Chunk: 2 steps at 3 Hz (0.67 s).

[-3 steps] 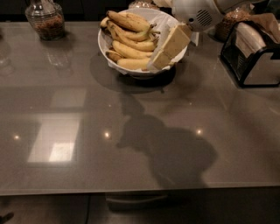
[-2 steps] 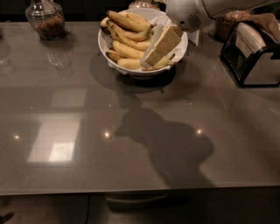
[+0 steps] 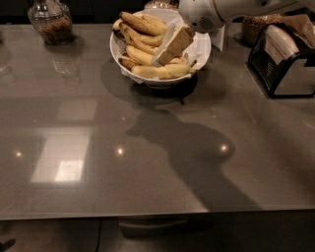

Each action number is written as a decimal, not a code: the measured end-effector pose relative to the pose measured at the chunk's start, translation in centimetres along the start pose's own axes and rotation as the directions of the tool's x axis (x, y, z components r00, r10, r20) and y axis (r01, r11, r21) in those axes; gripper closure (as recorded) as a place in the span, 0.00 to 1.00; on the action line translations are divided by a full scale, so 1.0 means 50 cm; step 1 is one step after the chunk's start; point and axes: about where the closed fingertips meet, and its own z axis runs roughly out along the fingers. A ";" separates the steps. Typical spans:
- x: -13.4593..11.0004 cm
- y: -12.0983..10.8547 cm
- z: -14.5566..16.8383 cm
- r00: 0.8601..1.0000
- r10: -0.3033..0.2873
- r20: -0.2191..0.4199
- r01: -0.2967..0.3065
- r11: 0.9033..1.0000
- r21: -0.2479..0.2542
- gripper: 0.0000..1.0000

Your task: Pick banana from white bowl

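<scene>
At the far left back of the grey table [image 3: 88, 197] stands a glass jar [image 3: 49, 22] with brown contents, well apart from everything else, and pale window reflections lie on the tabletop below it. Toward the middle back sits the white bowl [image 3: 115, 51], lined with crumpled white paper [image 3: 201, 47] and heaped with bananas. A bunch [image 3: 139, 55] fills its left and middle, with 1 darker fruit [image 3: 141, 22] across the top. The banana [image 3: 162, 72], pale yellow with a dark stem tip pointing right, lies along the front rim inside the bowl, in front of the bunch. The gripper [image 3: 158, 59] slants down into the bowl from the upper right, its tan tip just above the banana and close against the bunch; whether it is wide or narrow cannot be told from this angle, nor whether it touches the fruit. The white arm [image 3: 209, 15] runs off the top right edge, and its broad shadow [image 3: 197, 157] falls across the table in front of the bowl. At the far right stands a black wire holder [image 3: 275, 74] with white contents, and another jar [image 3: 253, 27] behind it
</scene>
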 end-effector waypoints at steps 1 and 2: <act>0.014 -0.024 0.012 0.999 -0.038 -0.013 0.038 0.999 0.033 0.00; 0.031 -0.063 0.027 0.998 -0.067 -0.014 0.068 0.995 0.078 0.00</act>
